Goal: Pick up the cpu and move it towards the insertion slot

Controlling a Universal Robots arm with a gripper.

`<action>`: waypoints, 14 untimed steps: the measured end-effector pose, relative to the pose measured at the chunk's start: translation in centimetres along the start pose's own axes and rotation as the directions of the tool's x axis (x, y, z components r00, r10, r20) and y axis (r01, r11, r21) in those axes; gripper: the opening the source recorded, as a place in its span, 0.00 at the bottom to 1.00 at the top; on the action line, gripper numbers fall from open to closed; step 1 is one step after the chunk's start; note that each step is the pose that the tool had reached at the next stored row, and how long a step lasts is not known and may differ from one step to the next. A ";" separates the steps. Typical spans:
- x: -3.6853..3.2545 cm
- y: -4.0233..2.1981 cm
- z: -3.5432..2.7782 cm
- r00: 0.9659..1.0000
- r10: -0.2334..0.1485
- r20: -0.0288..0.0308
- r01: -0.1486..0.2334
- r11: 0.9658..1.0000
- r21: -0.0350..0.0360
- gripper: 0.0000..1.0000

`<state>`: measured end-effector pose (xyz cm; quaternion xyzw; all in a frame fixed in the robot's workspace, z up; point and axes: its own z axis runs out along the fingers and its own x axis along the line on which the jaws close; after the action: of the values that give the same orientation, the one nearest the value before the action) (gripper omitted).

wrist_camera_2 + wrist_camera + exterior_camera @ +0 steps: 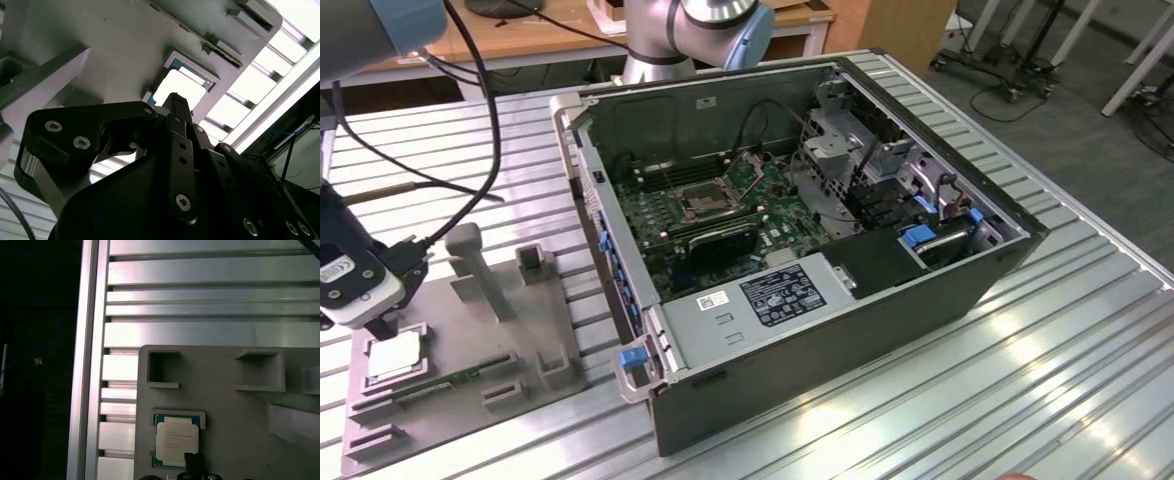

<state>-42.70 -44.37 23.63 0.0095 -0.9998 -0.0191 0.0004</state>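
The gripper is hanging just above the cpu, pointing down at it; in both wrist views its dark tip is overlapping one edge of the cpu, and whether it is touching cannot be told; the wrist is holding still over the cpu; the arm's base is standing well apart from the cpu, toward the exterior view's right.
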 end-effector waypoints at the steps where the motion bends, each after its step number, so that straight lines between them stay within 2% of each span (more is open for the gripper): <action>1: 0.00 0.00 0.01 1.000 0.000 0.000 0.000 1.000 0.000 0.11; 14: 0.00 -0.01 0.35 1.000 0.000 0.000 0.000 1.000 0.000 0.11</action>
<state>-42.70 -44.37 23.28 0.0096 -0.9998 -0.0191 0.0004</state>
